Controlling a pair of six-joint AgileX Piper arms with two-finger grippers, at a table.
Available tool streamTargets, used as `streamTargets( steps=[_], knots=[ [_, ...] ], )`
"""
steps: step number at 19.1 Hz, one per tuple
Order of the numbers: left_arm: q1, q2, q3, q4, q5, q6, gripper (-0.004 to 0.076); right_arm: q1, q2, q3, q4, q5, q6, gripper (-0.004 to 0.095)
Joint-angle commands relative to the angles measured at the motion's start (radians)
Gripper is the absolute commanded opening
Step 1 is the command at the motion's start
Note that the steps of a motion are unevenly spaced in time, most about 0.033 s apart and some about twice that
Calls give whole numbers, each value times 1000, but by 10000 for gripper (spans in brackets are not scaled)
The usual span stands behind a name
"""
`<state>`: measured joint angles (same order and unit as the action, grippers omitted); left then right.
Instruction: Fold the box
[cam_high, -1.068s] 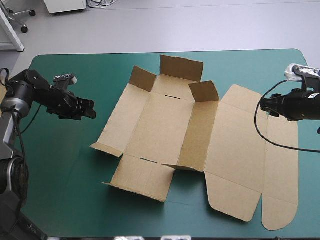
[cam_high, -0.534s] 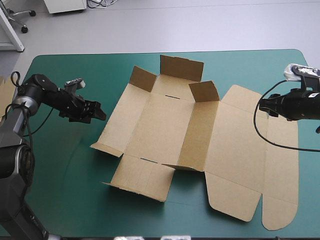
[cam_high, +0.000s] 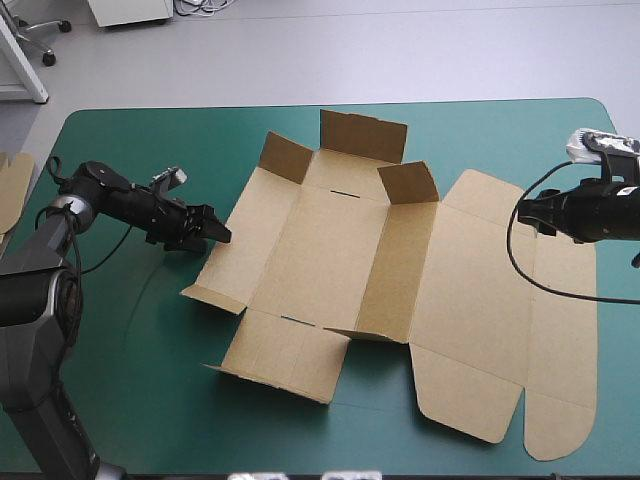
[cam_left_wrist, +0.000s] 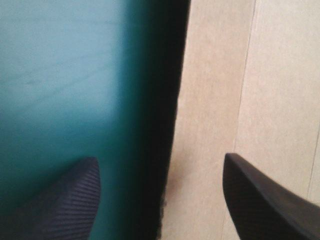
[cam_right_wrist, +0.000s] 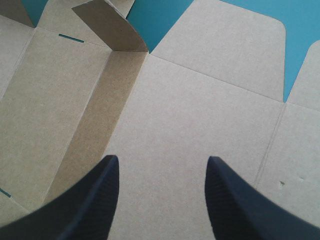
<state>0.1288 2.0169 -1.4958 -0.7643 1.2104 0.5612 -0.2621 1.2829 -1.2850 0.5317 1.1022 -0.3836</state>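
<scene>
The brown box lies as a cut sheet in the middle of the teal-green table. It is mostly flat, with flaps raised at its far end and a long panel tilted up. My left gripper is open at the sheet's left edge. In the left wrist view, my left gripper straddles that edge, one finger over the cover and the other over the board. My right gripper hovers open above the wide right panel. The right wrist view shows my right gripper holding nothing, with bare board ahead.
A piece of more brown board shows at the table's left edge. Teal-green cover lies bare left of the box and along the near edge.
My left gripper has moved right, from out over the cover to the box's left edge. The right arm and the box have stayed put.
</scene>
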Motion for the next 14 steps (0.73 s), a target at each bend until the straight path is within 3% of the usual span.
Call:
streamTargets(
  steps=[1,5,9,14],
  knots=[
    [-47,-40,-18,-50,86,7,501,-9,-25,-33,29,-34,-11,490],
    [-97,-40,-18,-50,86,16,454,-9,-25,-33,29,-34,-14,485],
    [-99,-38,-18,-175,33,38,258,-9,-25,-33,29,-28,-14,484],
    [-104,0,-18,-231,36,39,246,-9,-25,-33,29,-28,-14,484]
  ],
)
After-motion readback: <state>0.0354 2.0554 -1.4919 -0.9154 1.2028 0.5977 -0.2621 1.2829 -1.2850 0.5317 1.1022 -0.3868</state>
